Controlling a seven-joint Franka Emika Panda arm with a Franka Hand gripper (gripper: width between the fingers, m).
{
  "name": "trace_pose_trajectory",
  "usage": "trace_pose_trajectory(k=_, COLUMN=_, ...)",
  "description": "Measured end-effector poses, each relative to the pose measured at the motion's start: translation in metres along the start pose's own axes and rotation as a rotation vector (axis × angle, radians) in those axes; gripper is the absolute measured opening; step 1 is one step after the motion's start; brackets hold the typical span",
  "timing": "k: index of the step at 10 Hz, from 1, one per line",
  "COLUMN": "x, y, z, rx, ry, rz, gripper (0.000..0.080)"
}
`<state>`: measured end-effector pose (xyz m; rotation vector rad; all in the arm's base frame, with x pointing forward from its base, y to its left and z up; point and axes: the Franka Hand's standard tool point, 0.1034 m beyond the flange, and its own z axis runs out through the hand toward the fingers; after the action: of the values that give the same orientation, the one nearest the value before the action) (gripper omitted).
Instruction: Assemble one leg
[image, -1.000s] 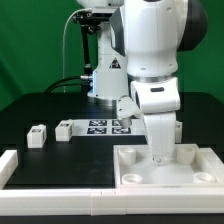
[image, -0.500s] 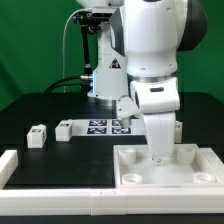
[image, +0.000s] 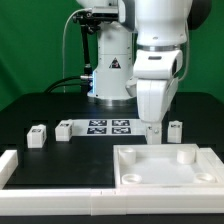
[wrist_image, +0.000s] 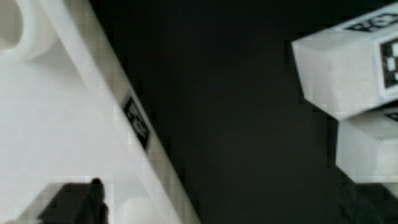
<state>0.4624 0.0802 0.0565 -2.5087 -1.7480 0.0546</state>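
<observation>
The large white tabletop (image: 165, 166) lies at the front, on the exterior view's right, corner sockets facing up. Four small white legs with tags stand on the black table: two on the exterior view's left (image: 38, 135) (image: 64, 129) and two on its right (image: 175, 128). My gripper (image: 152, 127) hangs above the table just behind the tabletop's far edge, beside the right legs and apart from them. It is open and holds nothing. The wrist view shows the tabletop's edge (wrist_image: 71, 120), two tagged legs (wrist_image: 347, 60) and two dark fingertips (wrist_image: 71, 203).
The marker board (image: 108, 126) lies between the left legs and my gripper. A white rail (image: 12, 166) runs along the front and the exterior view's left. A camera stand (image: 108, 75) rises at the back.
My gripper has risen from the tabletop's surface and moved back past its far edge. A leg on the exterior view's right, hidden behind the arm before, now shows.
</observation>
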Motion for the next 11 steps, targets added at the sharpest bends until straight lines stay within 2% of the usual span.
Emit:
trace_pose_trajectory(k=5, x=0.001, y=-0.002, z=0.001, rx=0.014, ry=0.01, rz=0.518, gripper=0.0649)
trace_pose_trajectory(k=7, x=-0.006, y=-0.018, z=0.007, rx=0.038, ry=0.021, rz=0.936, gripper=0.0649)
trace_pose_trajectory(k=8, x=-0.002, y=-0.026, z=0.01, rx=0.043, ry=0.012, rz=1.07, gripper=0.0649)
trace_pose_trajectory(k=9, x=0.002, y=-0.033, z=0.012, rx=0.064, ry=0.007, rz=1.291, gripper=0.0649)
trace_pose_trajectory(k=11, x=0.009, y=-0.043, z=0.015, rx=0.087, ry=-0.006, rz=1.525, gripper=0.0649)
